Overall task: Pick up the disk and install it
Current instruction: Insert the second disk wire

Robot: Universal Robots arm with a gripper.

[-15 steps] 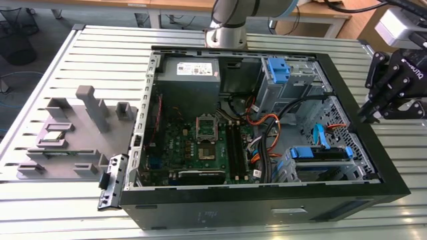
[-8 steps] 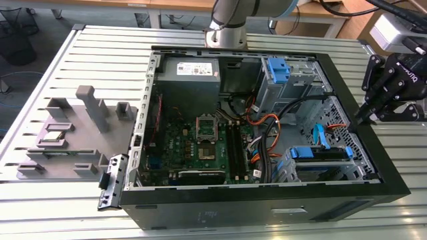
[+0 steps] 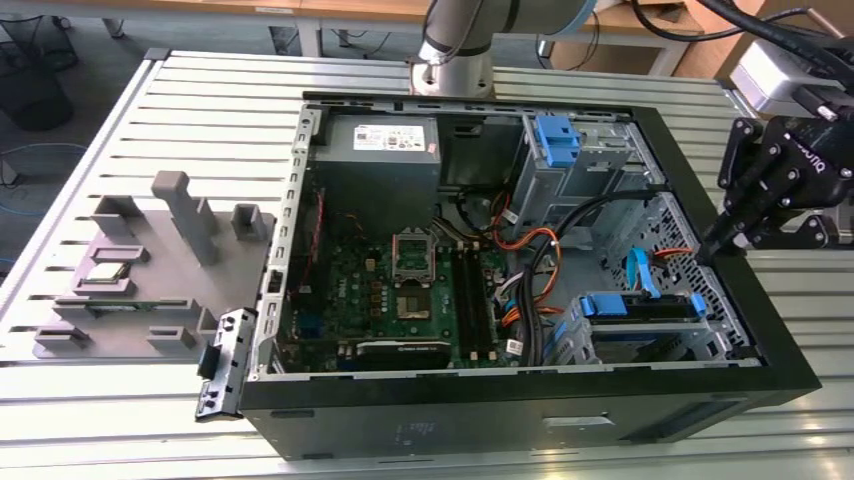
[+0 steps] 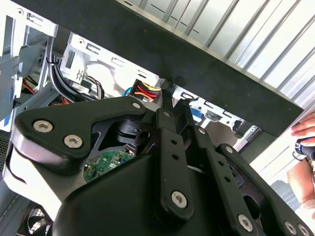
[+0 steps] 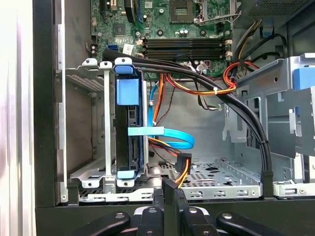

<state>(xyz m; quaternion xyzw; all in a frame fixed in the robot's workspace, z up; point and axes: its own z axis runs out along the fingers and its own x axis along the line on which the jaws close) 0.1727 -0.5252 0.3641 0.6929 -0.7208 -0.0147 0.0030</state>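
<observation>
Inside, one disk (image 5: 127, 142) sits caged; one pincer (image 5: 169, 194) hovers closed.

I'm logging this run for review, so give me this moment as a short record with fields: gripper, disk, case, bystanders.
gripper: black gripper at the case's edge on the exterior view's right, fingers together, holding nothing
disk: the disk, in its blue caddy, stands on edge in the metal drive cage inside the case
case: open computer case lying on the slatted table, motherboard exposed
bystanders: a person's hand in the second wrist view
</observation>
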